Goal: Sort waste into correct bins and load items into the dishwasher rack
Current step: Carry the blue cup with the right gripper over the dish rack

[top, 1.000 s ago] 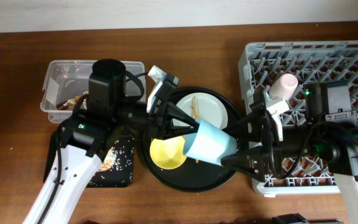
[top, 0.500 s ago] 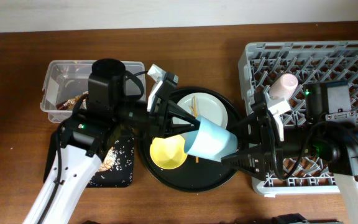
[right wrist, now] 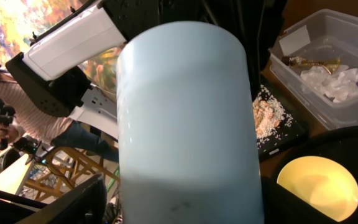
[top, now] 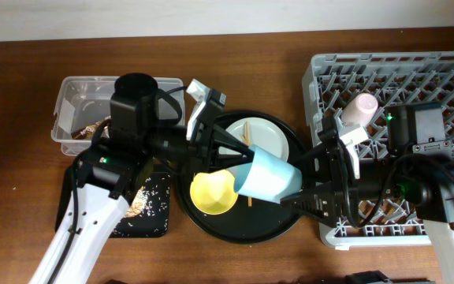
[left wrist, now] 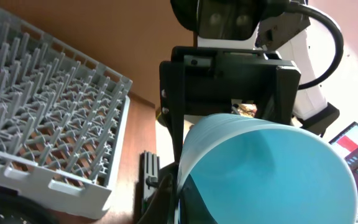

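We hold both arms toward each other so the grippers nearly meet. Our left arm point(top: 93, 197) rises from the lower left, elbow bent, its gripper point(top: 241, 160) pointing right with fingertips at the rim of the small blue cup point(top: 268, 177); its grip is hidden. Our right arm point(top: 440, 189) comes from the right, its gripper point(top: 290, 186) pointing left, fingers closing on either side of that cup.

Reference: round tray point(top: 243, 230). On it: plate point(top: 270, 138) at rear, bowl point(top: 211, 196) at front left. Above it: raised cup point(top: 268, 177). Right: rack point(top: 416, 75) holding racked cup point(top: 361, 108). Left: tub point(top: 73, 95) rearward, shallow tray point(top: 152, 225) forward.
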`<state>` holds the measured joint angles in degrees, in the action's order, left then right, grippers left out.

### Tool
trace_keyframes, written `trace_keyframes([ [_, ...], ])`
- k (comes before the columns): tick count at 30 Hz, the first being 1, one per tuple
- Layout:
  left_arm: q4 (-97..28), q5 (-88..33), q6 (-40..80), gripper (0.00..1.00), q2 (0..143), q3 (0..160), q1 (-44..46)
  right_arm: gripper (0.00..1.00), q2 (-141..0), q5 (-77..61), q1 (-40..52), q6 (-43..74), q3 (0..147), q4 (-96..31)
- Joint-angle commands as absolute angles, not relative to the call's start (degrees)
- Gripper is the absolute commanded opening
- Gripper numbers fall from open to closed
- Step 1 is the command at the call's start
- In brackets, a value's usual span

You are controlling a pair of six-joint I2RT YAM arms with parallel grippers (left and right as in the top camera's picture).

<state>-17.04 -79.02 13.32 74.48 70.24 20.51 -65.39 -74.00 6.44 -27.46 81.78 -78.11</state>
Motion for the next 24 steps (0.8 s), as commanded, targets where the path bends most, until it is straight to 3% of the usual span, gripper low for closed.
trace_keyframes([
  [1,-14.96,-77.91,14.96,0.01,74.28,70.43,21.39,0.75,-65.36,-73.93,6.79,-28.05,81.52,-78.19],
  [5,-14.98,-75.18,14.96,0.01,74.28,70.43,23.68,0.74,-65.39,-73.93,6.79,-28.05,81.52,-78.19],
  [14,-14.98,-73.17,14.96,0.01,74.28,70.43,24.88,0.59,-65.36,-73.89,6.79,-28.08,81.52,-78.17],
  [19,-15.0,-73.01,14.94,0.02,74.3,70.43,24.88,0.57,-65.39,-71.94,6.79,-28.08,81.52,-78.11],
  [24,-15.53,-73.03,14.94,0.15,74.3,70.43,24.86,0.57,-65.39,-71.07,6.72,-28.05,81.54,-76.9],
])
